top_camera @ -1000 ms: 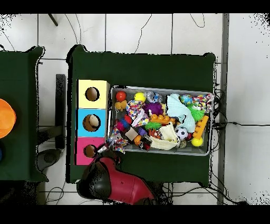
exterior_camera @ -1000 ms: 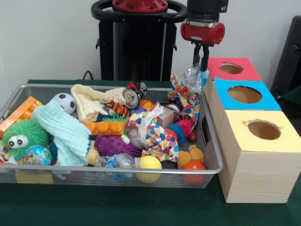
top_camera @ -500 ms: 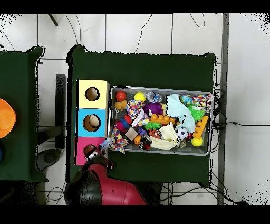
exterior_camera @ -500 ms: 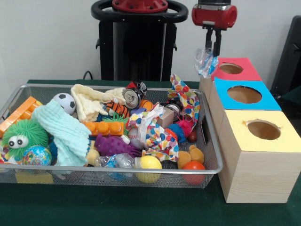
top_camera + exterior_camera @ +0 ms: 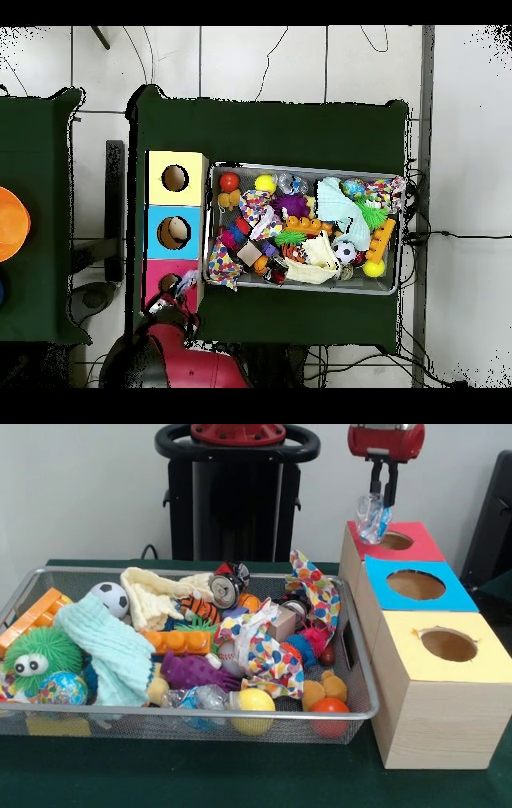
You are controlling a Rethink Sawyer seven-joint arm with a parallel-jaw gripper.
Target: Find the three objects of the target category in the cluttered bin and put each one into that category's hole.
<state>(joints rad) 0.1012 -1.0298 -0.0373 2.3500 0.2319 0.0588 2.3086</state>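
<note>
Nearest the camera in the front view, the green surface (image 5: 200, 776) carries a wire mesh bin (image 5: 32, 724) and, to its right, a row of three wooden boxes. The closest box has a yellow top (image 5: 480, 660) with a round hole, the middle one a blue top (image 5: 376, 576), and the farthest a pink top (image 5: 420, 544), each with its own hole. Along the bin's front edge lie a globe-patterned ball (image 5: 62, 688), a yellow ball (image 5: 253, 702), a red-orange ball (image 5: 330, 706) and a crumpled clear plastic bottle. Just behind these sit a green fuzzy toy with googly eyes (image 5: 40, 656), a pale mint cloth (image 5: 108, 648), a purple spiky toy (image 5: 192, 672) and a confetti-print cloth (image 5: 260, 648). Farther back are orange building blocks (image 5: 180, 640), a cream cloth (image 5: 156, 596), a small soccer ball (image 5: 110, 598) and a dented can (image 5: 226, 588). Beyond the bin, the gripper (image 5: 382, 498) hangs from the red arm above the near left edge of the pink top, its fingers clamped together on a crinkled clear plastic bottle (image 5: 370, 518) that dangles just over the pink hole. In the overhead view the bottle (image 5: 184, 283) shows beside that hole, with the arm's red body (image 5: 190, 365) at the surface's edge
</note>
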